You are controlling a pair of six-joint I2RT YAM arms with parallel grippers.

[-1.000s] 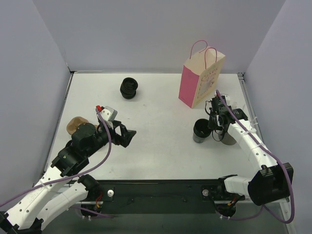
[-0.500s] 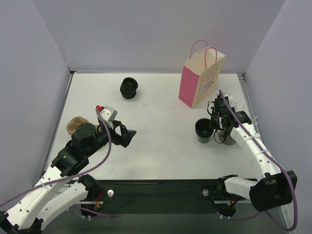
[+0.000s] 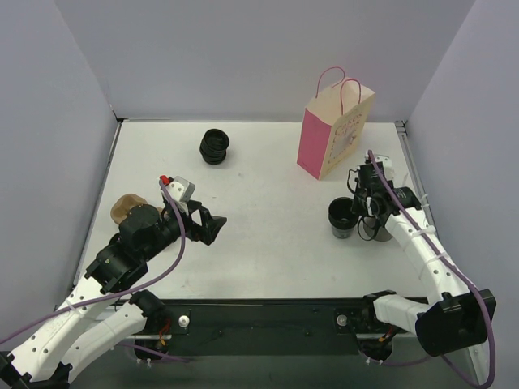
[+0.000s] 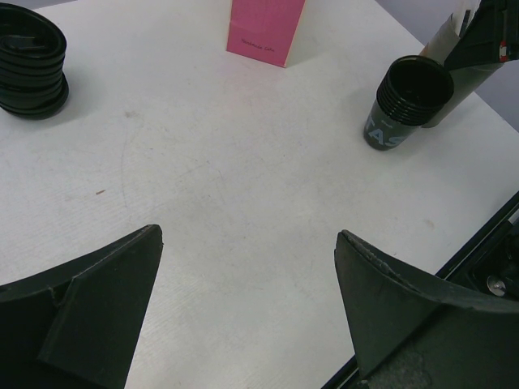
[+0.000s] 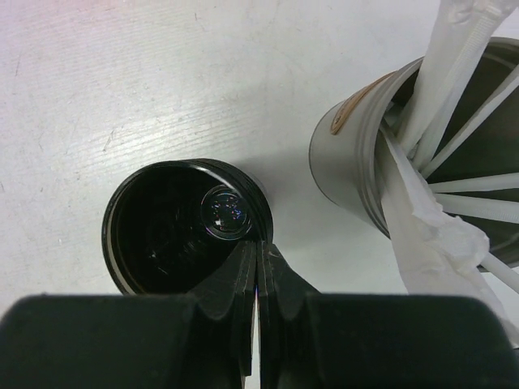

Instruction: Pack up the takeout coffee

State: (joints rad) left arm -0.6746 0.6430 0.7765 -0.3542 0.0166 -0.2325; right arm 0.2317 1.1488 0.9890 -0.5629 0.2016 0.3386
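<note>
Slid upright cup (image 3: 341,219) toward 3 o'clock, right pincer (image 5: 258,253) clamped on rim; pink bag (image 3: 328,139) at cup's 12 o'clock; left pincer (image 3: 209,225) apart.

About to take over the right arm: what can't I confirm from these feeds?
- Pink bag interior: top view shows only its outside; left wrist view crops its top.
- Tan object: top view, half hidden behind the left arm; identity unclear.
- Black cup inside: right wrist view, too dark to tell contents.
- Grey cup: right wrist view, cut off by the frame edge; sticks uncountable.
</note>
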